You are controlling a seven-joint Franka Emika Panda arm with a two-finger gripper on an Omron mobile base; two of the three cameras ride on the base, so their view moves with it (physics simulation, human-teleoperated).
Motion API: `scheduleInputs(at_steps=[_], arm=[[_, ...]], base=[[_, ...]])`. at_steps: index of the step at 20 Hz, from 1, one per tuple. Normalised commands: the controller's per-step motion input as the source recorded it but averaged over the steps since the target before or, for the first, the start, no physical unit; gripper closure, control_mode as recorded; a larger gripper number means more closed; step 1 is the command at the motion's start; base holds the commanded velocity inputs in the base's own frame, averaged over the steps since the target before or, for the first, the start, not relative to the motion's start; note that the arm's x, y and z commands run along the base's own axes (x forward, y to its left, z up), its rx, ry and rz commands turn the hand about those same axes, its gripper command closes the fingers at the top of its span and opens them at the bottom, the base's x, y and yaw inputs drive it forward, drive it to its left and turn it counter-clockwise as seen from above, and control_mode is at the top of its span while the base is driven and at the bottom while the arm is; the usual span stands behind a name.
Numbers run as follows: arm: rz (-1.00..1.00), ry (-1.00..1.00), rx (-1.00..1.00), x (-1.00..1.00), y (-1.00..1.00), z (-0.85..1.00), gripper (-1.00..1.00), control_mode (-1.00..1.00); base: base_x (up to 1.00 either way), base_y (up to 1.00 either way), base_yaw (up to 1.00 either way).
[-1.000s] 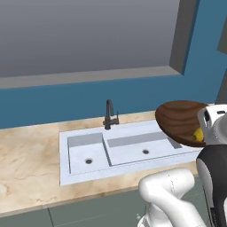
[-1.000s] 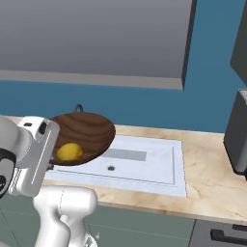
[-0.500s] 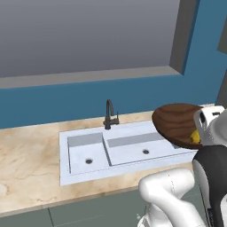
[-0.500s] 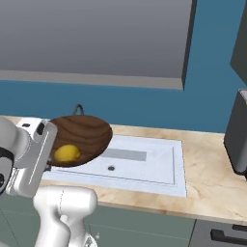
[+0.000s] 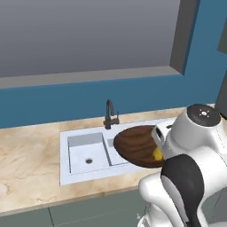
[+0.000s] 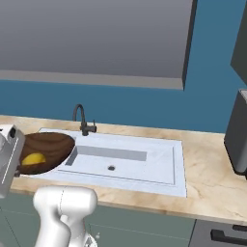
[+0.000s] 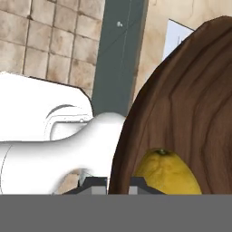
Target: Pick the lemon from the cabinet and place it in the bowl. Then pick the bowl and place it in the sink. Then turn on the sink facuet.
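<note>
The wooden bowl (image 5: 137, 145) with the lemon (image 7: 166, 172) inside is being gripped at its rim by the clenched gripper (image 7: 113, 183), mid-frame over the sink (image 6: 144, 166).

Lemon (image 5: 157, 154) mostly hidden behind the arm at 4 o'clock of the bowl (image 5: 135, 145). Bowl's right rim covered by the arm; right half of the sink (image 5: 84, 153) masked by the bowl. Bowl (image 7: 190, 113) cut off at 3 o'clock in hand view.
</note>
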Motion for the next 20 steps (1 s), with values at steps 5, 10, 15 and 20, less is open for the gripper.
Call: scheduleInputs(at_steps=[5, 10, 15, 20], arm=[[0.19, 0.12, 0.00, 0.33, 1.00, -0.61, 1.00, -1.00], [0.02, 0.08, 0.00, 1.00, 0.56, -0.43, 1.00, -1.00], [0.00, 0.00, 0.00, 0.98, 0.04, -0.30, 1.00, -1.00], [0.01, 0.00, 0.00, 0.78, 0.11, -0.57, 1.00, -1.00]], base=[[0.00, 0.00, 0.00], [0.00, 0.00, 0.00], [0.00, 0.00, 0.00], [0.00, 0.00, 0.00]])
